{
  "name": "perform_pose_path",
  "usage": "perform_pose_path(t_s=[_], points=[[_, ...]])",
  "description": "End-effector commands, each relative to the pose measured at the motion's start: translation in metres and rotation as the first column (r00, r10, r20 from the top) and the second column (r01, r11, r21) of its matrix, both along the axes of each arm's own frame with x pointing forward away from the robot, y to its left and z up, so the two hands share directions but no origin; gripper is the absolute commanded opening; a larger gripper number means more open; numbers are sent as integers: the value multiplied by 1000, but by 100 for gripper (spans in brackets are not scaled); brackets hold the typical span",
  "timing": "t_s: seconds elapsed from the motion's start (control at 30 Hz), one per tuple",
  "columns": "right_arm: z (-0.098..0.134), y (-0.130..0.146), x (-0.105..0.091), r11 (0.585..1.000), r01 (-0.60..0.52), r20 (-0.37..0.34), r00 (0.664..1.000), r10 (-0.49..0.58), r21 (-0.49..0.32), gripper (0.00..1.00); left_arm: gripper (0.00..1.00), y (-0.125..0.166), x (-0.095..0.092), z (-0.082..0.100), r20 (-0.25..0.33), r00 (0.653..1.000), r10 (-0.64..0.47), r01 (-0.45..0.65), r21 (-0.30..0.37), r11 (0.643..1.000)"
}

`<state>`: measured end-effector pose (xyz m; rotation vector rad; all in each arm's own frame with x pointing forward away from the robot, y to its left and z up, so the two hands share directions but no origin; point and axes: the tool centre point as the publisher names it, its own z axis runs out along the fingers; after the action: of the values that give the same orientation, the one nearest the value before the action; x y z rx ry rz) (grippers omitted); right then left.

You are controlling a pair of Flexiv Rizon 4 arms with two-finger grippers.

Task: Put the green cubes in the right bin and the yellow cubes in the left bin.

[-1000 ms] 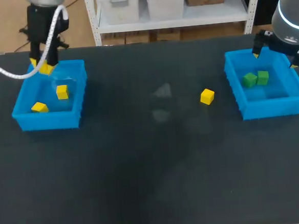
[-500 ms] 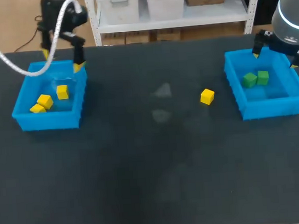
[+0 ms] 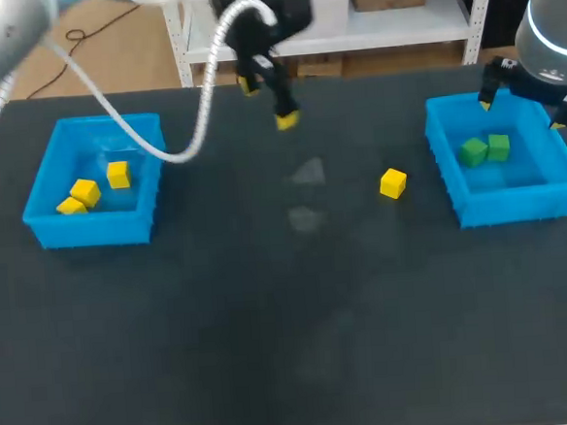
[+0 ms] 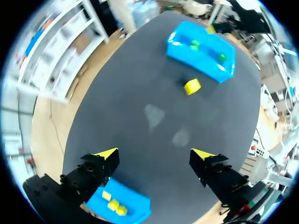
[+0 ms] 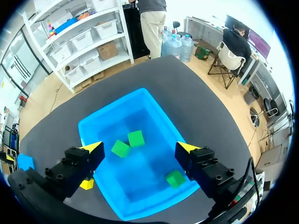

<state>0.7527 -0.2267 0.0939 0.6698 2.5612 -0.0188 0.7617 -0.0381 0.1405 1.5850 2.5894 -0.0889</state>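
Our left gripper (image 3: 267,103) and right gripper (image 3: 523,111) both gape empty, three yellow cubes (image 3: 117,174) lie in the left bin (image 3: 41,225), green cubes (image 3: 473,151) in the right bin (image 3: 517,206), and we have one last yellow cube (image 3: 392,182) to move, on the table (image 3: 272,320) at that bin's nine o'clock.

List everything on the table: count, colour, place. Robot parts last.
left blue plastic bin: one, blue, table's left end
right blue plastic bin: one, blue, table's right end
small yellow cubes: three, yellow, inside the left bin
loose yellow cube: one, yellow, on the table beside the right bin, apart from it
small green cubes: three, green, inside the right bin
dark table: one, black, under everything
left pincer: one, yellow-tipped, open, empty, above the table's far middle
right pincer: one, yellow-tipped, open, empty, over the right bin
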Motion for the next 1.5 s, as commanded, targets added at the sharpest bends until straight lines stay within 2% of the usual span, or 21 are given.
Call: perform_pose_path(t_s=[0.03, 0.2, 0.47, 0.8, 1.17, 1.5], points=[[0, -1, -2, 1000, 1, 7, 1000, -1, -1, 100, 100, -37, -2, -30, 62, 998, 12, -5, -118, 993], [0, -1, -2, 1000, 1, 7, 1000, -1, -1, 100, 100, -74, -4, -48, 2, 999, 46, -46, -121, 992], [0, -1, -2, 1000, 1, 7, 1000, -1, -1, 100, 100, -105, -9, -73, -41, 991, 130, -133, -98, 986], [0, -1, -2, 1000, 1, 7, 1000, -1, -1, 100, 100, -120, -2, -91, -15, 979, 202, -203, -71, 977], [0, -1, -2, 1000, 1, 7, 1000, -1, -1, 100, 100, -137, 1, -103, -11, 987, 163, -163, -56, 985], [0, -1, -2, 1000, 1, 7, 1000, -1, -1, 100, 100, -155, -8, -107, -21, 991, 130, -131, -43, 990]])
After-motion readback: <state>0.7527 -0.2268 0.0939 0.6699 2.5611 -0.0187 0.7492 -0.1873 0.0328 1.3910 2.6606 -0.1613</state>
